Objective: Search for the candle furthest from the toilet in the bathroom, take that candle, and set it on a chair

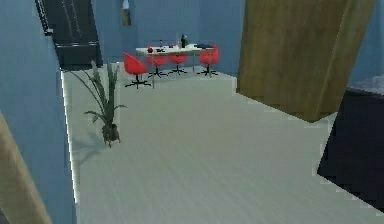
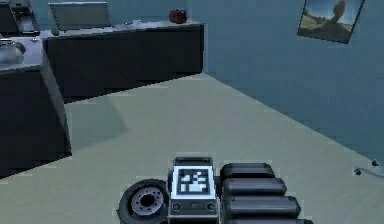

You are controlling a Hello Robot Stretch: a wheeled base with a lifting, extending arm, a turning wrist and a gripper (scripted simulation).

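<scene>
Forward view: 4 red chairs (image 1: 178,62) ring a far white table (image 1: 170,49), the likely drop-off; arm (image 2: 250,195) sits tucked low, probably for driving; gripper (image 2: 148,200) grip and load cannot be told, nor the candle's whereabouts.

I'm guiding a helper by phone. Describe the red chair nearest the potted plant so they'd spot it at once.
Look to the white table at the room's far end, with red chairs at its ends and along its far side. The chair is the leftmost in the forward view, just beyond the potted plant. Unlike its neighbours, it stands pulled out from the table.
</scene>
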